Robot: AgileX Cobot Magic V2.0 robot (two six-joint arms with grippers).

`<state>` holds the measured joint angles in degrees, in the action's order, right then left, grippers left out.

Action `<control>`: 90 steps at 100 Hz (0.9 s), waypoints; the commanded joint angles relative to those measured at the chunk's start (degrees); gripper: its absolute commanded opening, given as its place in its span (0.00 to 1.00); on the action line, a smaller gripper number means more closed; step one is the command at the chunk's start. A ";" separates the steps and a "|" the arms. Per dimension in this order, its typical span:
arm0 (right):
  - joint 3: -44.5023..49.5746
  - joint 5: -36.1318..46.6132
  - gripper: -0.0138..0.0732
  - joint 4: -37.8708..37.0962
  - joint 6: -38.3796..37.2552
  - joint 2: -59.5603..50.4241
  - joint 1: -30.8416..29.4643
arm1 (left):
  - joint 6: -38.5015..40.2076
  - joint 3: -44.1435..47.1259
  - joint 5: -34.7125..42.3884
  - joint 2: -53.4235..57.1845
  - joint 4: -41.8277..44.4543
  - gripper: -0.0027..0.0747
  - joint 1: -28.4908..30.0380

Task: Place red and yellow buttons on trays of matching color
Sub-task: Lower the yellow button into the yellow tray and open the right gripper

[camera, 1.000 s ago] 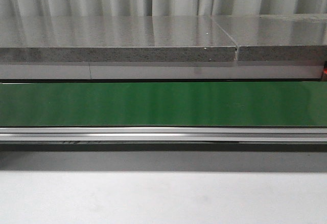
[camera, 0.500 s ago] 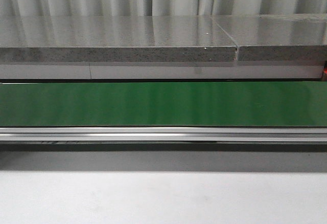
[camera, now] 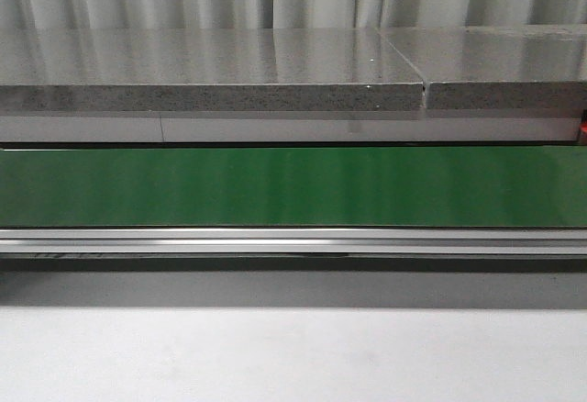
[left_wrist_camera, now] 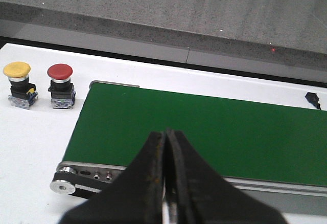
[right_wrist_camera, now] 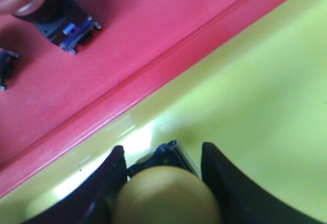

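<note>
Front view is showing only the green conveyor belt (camera: 293, 186) running across the white counter (camera: 293, 356), with a grey stone ledge (camera: 211, 72) behind it; neither arm is appearing there.

Over at the left wrist camera, the left gripper (left_wrist_camera: 166, 147) is hanging above the near edge of the belt (left_wrist_camera: 204, 132) with its dark fingers (left_wrist_camera: 148, 168) pressed together and nothing between them. Beyond the belt's end, on the white counter (left_wrist_camera: 36, 142), a yellow button (left_wrist_camera: 18, 83) and a red button (left_wrist_camera: 61, 85) are standing upright side by side, close but not touching, the yellow one farther from the belt.

At the right wrist camera, the right gripper (right_wrist_camera: 163, 183) is sitting low over the yellow tray (right_wrist_camera: 265, 96), its fingers (right_wrist_camera: 225, 188) clasping another yellow button (right_wrist_camera: 166, 196) by the body under the cap. Whether that button is touching the tray floor I cannot tell. Alongside, the red tray (right_wrist_camera: 153, 29) is butting against the yellow one, and a red button (right_wrist_camera: 48, 6) is standing upright inside it, with the edge of a second dark base (right_wrist_camera: 6, 68) showing nearby.
</note>
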<state>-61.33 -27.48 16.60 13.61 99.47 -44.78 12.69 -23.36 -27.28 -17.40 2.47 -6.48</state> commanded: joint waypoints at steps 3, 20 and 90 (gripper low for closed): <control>-1.77 2.46 0.25 0.70 -0.14 -1.79 -0.47 | 0.09 -1.63 4.54 -0.40 -0.29 0.01 -0.38; -1.77 2.46 0.25 1.10 -0.14 -1.00 -0.47 | 0.09 -1.63 4.54 -0.40 -0.29 0.01 -0.38; -1.77 -0.17 0.30 1.10 -0.14 -0.47 -0.47 | 0.09 -1.63 4.54 -0.40 -0.29 0.01 -0.38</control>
<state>-61.33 -28.81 17.05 13.49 101.50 -44.78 12.69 -23.36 -27.28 -17.40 2.47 -6.48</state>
